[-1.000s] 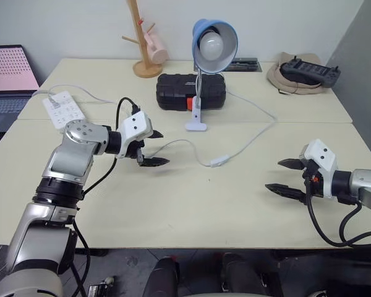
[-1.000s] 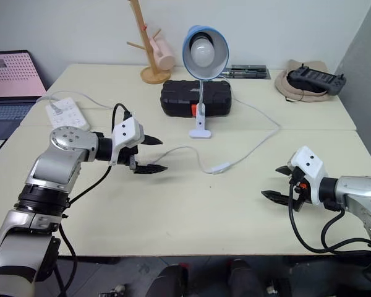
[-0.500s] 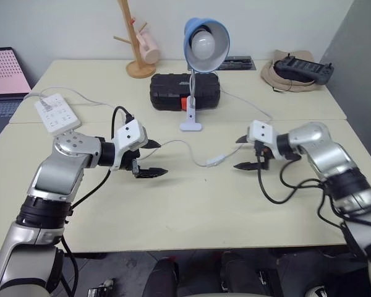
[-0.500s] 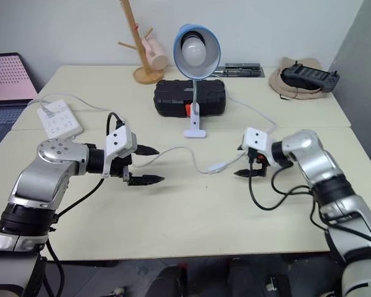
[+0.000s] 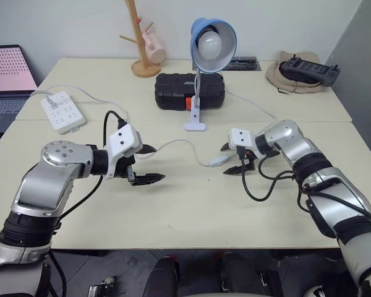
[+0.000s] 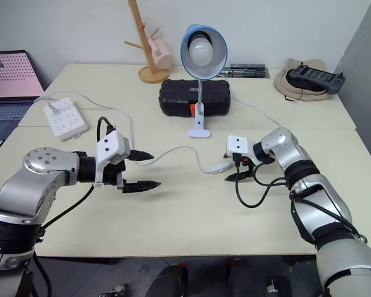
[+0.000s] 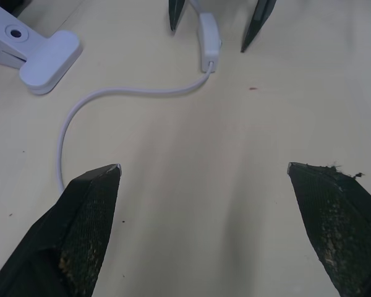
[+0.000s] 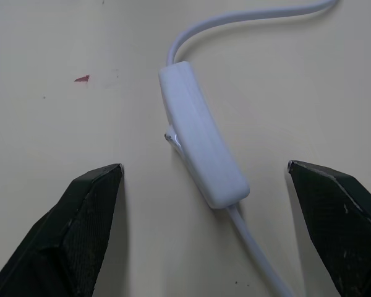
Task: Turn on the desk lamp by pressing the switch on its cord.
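1. Two grippers hover low over the cream table, each with its black fingers spread wide and nothing held between them.
2. The right gripper sits at the switch; in the right wrist view the switch lies flat on the table between the two fingertips, apart from both.
3. The switch is a small white oblong lying near the middle of the table, in front of the desk lamp.
4. The cord runs from the switch in a curve towards the left gripper, and its other stretch leads back past the right arm towards the lamp's side of the table.
5. The left gripper hangs to the left of the switch, well apart from it, pointing towards it; the left wrist view looks between its own fingertips at the switch flanked by the right gripper's fingers.
6. The lamp stands upright on its small white base, blue shade turned towards the camera, its white bulb not plainly lit.
7. Behind the lamp lies a black case; a white power strip lies at the far left, a wooden rack holding a pink cup stands at the back, and a black controller rests at the back right.
8. A laptop sits beyond the table's left edge.
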`<state>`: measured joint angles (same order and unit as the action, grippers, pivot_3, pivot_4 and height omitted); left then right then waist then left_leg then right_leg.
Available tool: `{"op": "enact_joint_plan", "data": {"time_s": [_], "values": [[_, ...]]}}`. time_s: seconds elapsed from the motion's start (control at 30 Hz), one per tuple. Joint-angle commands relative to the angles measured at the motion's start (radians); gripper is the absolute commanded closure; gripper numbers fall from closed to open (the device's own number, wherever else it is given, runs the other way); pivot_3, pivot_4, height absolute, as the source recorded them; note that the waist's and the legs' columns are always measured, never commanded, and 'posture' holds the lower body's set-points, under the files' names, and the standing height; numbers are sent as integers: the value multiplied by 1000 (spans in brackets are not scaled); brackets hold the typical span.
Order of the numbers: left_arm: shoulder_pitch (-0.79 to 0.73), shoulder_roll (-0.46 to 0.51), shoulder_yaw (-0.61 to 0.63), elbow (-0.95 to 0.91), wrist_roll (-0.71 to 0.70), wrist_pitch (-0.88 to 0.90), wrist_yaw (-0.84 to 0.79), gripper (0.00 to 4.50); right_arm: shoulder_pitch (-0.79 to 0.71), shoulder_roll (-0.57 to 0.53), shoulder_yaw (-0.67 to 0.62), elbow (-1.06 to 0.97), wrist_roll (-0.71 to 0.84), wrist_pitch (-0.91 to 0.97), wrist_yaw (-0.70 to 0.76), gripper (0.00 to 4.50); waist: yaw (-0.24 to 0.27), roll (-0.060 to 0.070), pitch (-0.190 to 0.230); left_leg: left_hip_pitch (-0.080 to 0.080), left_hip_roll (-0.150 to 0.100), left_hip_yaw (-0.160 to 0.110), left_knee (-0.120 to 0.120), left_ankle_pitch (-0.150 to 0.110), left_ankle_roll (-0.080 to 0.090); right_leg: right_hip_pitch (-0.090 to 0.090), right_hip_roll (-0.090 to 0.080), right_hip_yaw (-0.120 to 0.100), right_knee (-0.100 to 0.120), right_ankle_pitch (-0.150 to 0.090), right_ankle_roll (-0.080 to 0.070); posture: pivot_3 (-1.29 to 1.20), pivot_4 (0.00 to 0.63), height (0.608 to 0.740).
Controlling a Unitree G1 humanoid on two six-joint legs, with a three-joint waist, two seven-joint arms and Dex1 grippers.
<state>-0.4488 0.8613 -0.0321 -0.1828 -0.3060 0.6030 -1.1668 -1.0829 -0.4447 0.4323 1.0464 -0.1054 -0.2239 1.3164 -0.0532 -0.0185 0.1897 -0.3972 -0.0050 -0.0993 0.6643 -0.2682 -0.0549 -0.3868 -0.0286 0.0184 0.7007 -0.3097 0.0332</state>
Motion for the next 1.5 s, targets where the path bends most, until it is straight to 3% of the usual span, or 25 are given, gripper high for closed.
{"op": "enact_joint_plan", "data": {"time_s": [0.03, 0.3, 0.57, 0.73, 0.93, 1.03, 1.13, 1.3, 1.5], "values": [[-9, 24, 32, -18, -17, -11, 4, 0, -9, -10, -18, 42, -29, -17, 25, 477, 1, 0, 0, 0, 0, 0, 0, 0, 0, 0, 0, 0, 0, 0, 0, 0, 150, 740], [-42, 27, 15, 25, -10, -38, -8, 0, 21, -5, -44, -9, -6, 15, 90, 2536, 0, 0, 0, 1, 0, 0, 0, -1, 1, 1, 0, 0, 0, 0, 0, 0, 150, 740], [-56, 19, 1, 38, -8, -47, -6, 0, 44, -3, -108, -58, 50, 130, 123, 4109, -2, 0, 0, 1, 0, 0, 0, 0, 1, 1, 0, 0, 0, 0, 0, 0, 150, 740], [-51, 14, 16, 34, -41, -13, -9, 0, 82, -18, -163, -166, 109, 307, 156, 4114, -2, 0, 0, 0, 0, -1, 0, 0, 1, 0, 0, 0, 0, 0, 0, 0, 150, 740], [-35, -85, 160, -22, -299, 305, 92, 0, 190, -19, -348, -567, 373, 963, 74, 4114, -2, 0, 0, -1, 1, -6, 0, -1, 2, -1, -1, 0, 2, 0, 0, 0, 150, 740], [-10, -143, 200, -72, -402, 415, 159, 0, 244, -17, -417, -752, 473, 1175, -4, 4114, -2, 0, 0, -1, 1, -7, 0, -1, 2, -1, -1, 0, 2, 0, 0, 0, 150, 740], [-28, -261, 257, -79, -535, 537, 268, 0, 277, -5, -479, -885, 570, 1343, -75, 4114, 4, 0, 0, -1, 1, -7, 0, -1, 2, -1, -2, -1, 2, 0, 0, 0, 150, 740], [-60, -418, 301, -41, -664, 623, 403, 0, 307, -1, -529, -1016, 701, 1505, -149, 4114, 6, 0, 0, -1, 0, -8, 1, -1, 2, 0, -3, -1, 2, 0, 0, 0, 150, 740], [-85, -518, 306, -7, -727, 626, 490, 0, 342, -14, -536, -1102, 792, 1579, -198, 4114, 7, 0, 0, -1, -1, -6, 0, -1, 2, 0, -3, 0, 2, 0, 0, 0, 150, 740]]}}
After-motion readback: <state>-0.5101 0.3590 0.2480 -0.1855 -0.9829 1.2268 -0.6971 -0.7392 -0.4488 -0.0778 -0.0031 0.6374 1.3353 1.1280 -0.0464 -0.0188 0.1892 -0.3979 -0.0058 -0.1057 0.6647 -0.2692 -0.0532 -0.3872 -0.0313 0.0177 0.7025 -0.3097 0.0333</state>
